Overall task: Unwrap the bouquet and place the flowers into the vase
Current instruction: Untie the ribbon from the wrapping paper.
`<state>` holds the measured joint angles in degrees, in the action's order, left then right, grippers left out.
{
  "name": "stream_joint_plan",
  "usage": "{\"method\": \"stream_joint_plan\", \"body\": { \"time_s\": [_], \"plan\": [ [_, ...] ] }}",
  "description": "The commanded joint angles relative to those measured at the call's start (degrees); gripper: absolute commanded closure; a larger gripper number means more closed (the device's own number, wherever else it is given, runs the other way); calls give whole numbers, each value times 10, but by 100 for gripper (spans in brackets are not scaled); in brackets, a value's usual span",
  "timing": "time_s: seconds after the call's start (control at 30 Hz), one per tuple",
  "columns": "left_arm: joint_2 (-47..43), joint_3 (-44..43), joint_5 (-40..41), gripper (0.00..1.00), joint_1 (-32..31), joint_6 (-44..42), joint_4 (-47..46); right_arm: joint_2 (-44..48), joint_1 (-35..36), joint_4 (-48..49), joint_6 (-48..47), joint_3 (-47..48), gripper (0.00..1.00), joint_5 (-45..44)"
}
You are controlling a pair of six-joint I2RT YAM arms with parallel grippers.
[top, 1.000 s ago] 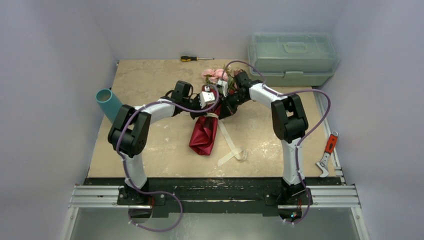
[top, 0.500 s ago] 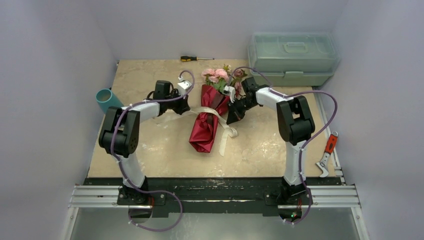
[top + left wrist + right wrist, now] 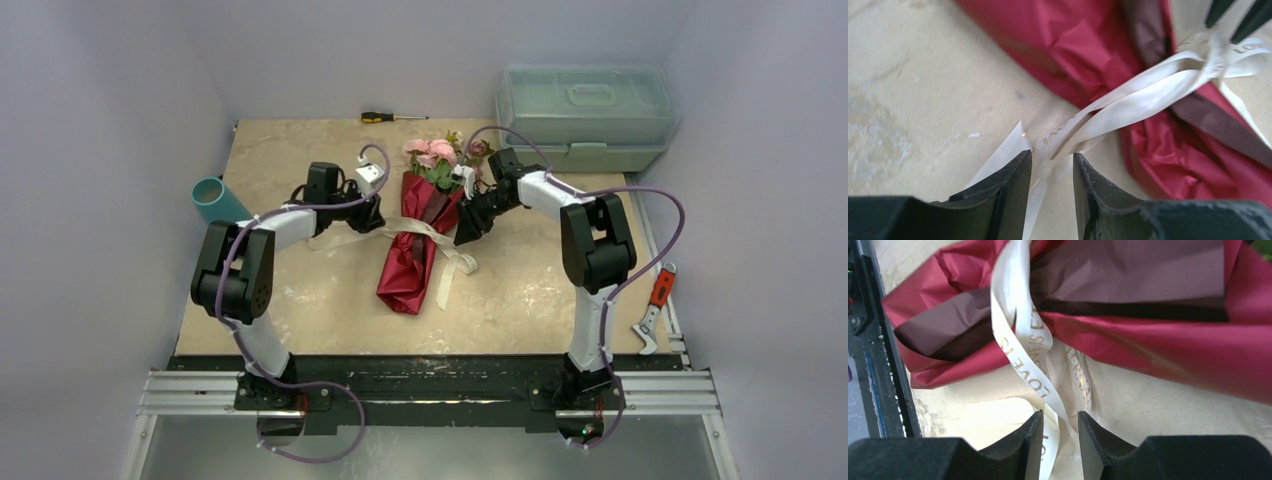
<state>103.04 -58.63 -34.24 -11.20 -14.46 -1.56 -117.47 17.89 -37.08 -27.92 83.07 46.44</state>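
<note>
The bouquet (image 3: 412, 245) lies on the table, its maroon paper cone (image 3: 1083, 50) still round the stems. The pink flowers (image 3: 432, 153) stick out at the far end. A cream ribbon (image 3: 440, 240) crosses the cone's middle and trails to both sides. My left gripper (image 3: 372, 215) is just left of the cone, open, with a ribbon strand (image 3: 1108, 105) lying loose between its jaws (image 3: 1050, 160). My right gripper (image 3: 465, 232) is just right of the cone, open, with the lettered ribbon (image 3: 1023, 340) running loose through its jaws (image 3: 1060, 415). The teal vase (image 3: 213, 198) stands at the table's left edge.
A pale green toolbox (image 3: 585, 115) sits at the back right. A screwdriver (image 3: 390, 117) lies at the back edge. A red-handled tool (image 3: 655, 305) rests on the right rail. The black frame (image 3: 878, 365) shows in the right wrist view.
Both grippers pulled apart from the cone's middle, drawing the ribbon out sideways. Both then opened, and the ribbon now lies slack.
</note>
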Motion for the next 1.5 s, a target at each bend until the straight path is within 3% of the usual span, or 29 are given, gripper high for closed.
{"method": "stream_joint_plan", "body": {
  "time_s": [0.0,0.23,0.6,0.67,0.7,0.77,0.83,1.2,1.47],
  "plan": [
    [-42,-23,-40,64,-38,-81,-1,35,12,19,41,48,63,36],
    [-10,-57,-36,63,-86,-124,-17,14,47,48,79,83,60,41],
    [54,-98,-50,64,-105,-162,7,-29,70,34,69,85,61,34],
    [56,-92,-45,64,-105,-166,8,-30,70,34,68,87,65,29],
    [55,-89,-41,66,-105,-166,9,-30,71,32,65,89,72,27],
    [53,-89,-31,82,-105,-165,15,-23,71,25,57,91,89,31],
    [46,-89,-16,97,-102,-157,15,-13,69,15,48,91,99,28],
    [5,-43,48,100,-5,-56,12,29,1,-48,-10,27,100,2],
    [-16,-21,36,100,21,-59,15,42,-37,-47,-22,-36,100,-18]
  ]
}}
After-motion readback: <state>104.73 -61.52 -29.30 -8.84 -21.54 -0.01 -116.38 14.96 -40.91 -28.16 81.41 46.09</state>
